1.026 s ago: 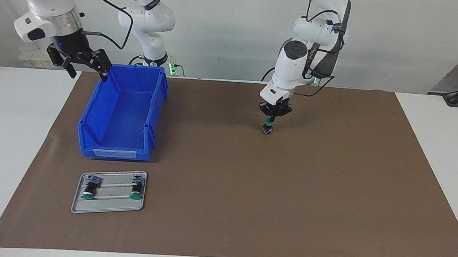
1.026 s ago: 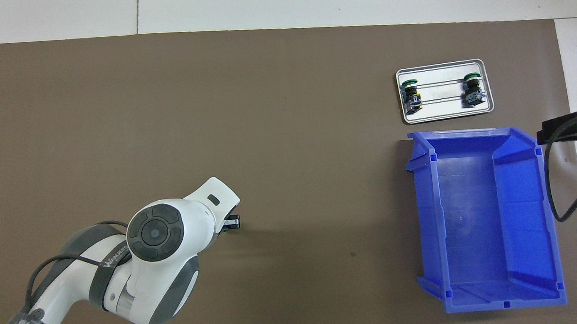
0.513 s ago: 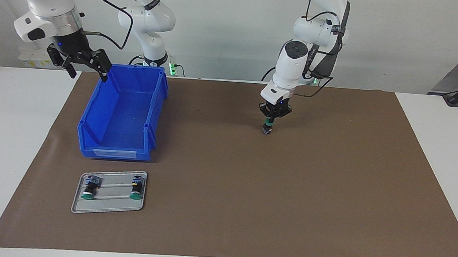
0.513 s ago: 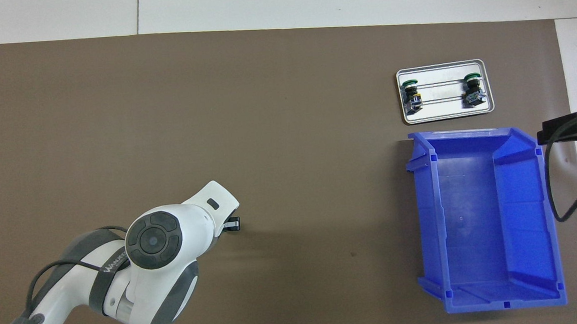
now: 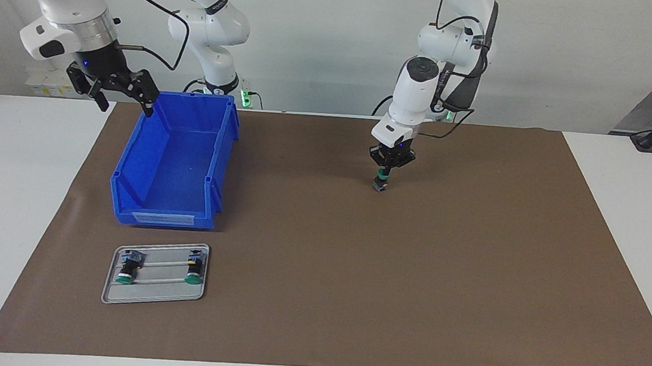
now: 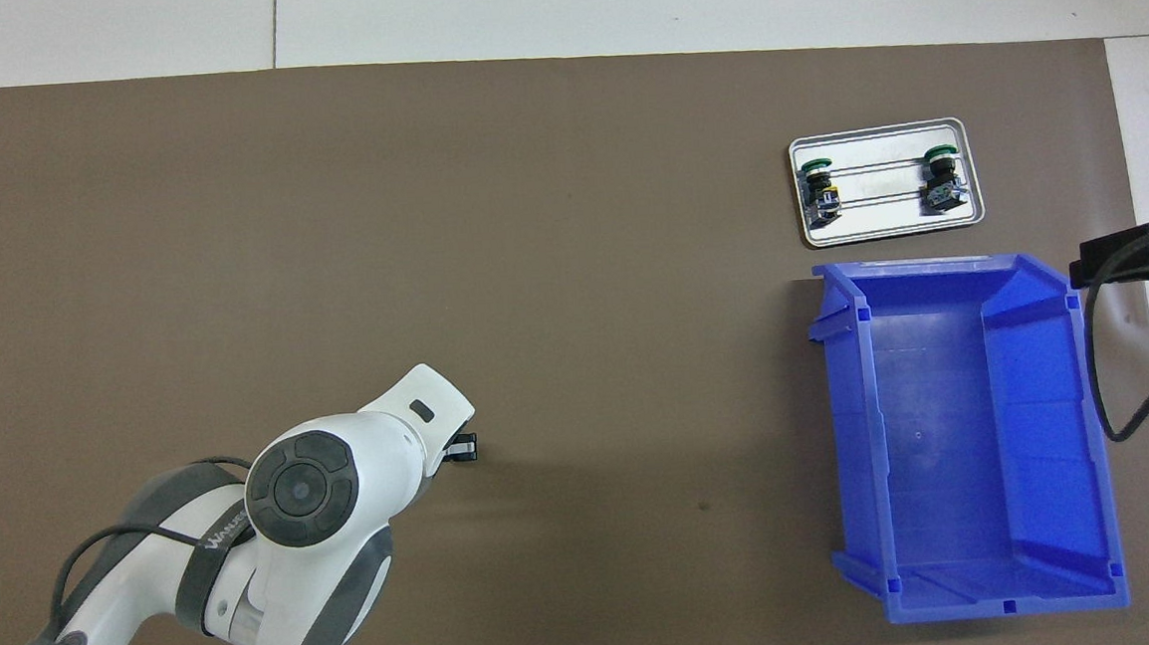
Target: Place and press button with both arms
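Note:
The button [image 5: 381,181] stands upright on the brown mat [image 5: 469,262], green cap up and dark block down, about mid-table toward the left arm's end. My left gripper [image 5: 385,170] points straight down and is shut right at its green cap. In the overhead view the left arm's wrist hides the button, and only the gripper's tip [image 6: 461,447] shows. My right gripper [image 5: 118,89] is open and empty, and waits in the air beside the blue bin's [image 5: 174,161] corner nearest the robots. It also shows at the edge of the overhead view [image 6: 1124,259].
The empty blue bin [image 6: 961,438] stands at the right arm's end. A small metal tray [image 5: 154,294] lies on the mat farther from the robots than the bin, holding two more green-capped buttons [image 5: 126,267] [image 5: 194,269]. The tray also shows overhead [image 6: 888,230].
The left arm's wrist and elbow have shifted slightly above the button. The button and the gripper at it stay in place. The right arm has not moved.

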`<state>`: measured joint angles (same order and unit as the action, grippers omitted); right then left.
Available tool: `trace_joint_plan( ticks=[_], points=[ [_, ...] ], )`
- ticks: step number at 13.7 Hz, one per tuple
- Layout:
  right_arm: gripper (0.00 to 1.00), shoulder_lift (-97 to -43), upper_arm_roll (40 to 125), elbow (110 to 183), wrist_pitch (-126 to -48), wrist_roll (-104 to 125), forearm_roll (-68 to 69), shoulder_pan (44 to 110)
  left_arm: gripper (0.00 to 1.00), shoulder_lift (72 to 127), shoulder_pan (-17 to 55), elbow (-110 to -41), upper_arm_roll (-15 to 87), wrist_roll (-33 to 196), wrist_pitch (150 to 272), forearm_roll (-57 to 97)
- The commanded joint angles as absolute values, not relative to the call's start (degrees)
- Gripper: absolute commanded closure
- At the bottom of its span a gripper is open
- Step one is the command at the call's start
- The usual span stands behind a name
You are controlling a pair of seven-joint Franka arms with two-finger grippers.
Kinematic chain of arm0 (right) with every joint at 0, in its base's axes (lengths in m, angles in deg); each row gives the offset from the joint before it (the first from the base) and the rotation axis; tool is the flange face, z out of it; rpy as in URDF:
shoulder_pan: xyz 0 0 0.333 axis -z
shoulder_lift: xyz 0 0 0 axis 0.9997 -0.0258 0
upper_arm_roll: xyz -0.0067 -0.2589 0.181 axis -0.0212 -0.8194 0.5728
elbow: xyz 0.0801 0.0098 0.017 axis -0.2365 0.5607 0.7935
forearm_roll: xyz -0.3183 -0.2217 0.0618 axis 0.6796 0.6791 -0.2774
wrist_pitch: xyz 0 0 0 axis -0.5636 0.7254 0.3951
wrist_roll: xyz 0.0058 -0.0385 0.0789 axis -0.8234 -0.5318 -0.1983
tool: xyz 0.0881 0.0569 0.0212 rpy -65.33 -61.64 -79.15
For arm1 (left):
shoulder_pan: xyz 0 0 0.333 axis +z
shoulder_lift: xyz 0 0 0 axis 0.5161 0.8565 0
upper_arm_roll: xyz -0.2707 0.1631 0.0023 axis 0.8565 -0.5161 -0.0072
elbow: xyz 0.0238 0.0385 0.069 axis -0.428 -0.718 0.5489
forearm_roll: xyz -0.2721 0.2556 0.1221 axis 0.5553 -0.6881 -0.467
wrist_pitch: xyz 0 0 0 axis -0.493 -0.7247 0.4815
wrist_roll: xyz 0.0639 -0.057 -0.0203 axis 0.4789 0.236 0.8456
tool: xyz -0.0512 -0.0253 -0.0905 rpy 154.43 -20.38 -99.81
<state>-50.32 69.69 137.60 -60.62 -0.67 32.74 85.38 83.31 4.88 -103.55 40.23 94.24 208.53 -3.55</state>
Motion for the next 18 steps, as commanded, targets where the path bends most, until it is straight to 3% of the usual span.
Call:
trace_joint_plan(
  ticks=[1, 6, 13, 17, 18],
  points=[
    [0.0, -49.3, 70.9, 137.7, -61.5, 0.1, 26.1, 85.5, 1.0, 82.7, 3.3, -107.2, 39.3, 94.5, 211.6, -2.8],
    [0.0, -48.6, 72.2, 138.1, -60.8, -0.4, 20.2, 75.3, 1.0, 83.9, 3.5, -104.8, 39.3, 94.4, 211.5, -2.8],
    [0.0, -48.3, 71.3, 138.1, -59.1, -0.5, 21.2, 76.7, 1.0, 86.0, 6.1, -89.2, 38.9, 92.9, 193.0, -2.7],
    [0.0, -49.1, 72.3, 138.6, -64.2, -4.5, 22.5, 75.1, 1.0, 86.0, 17.7, -77.2, 38.6, 79.5, 179.4, 0.5],
    [0.0, -50.3, 72.7, 138.6, -66.2, -9.3, 22.5, 72.2, 1.0, 86.2, 21.3, -74.1, 38.5, 75.1, 175.8, 0.5]
  ],
)
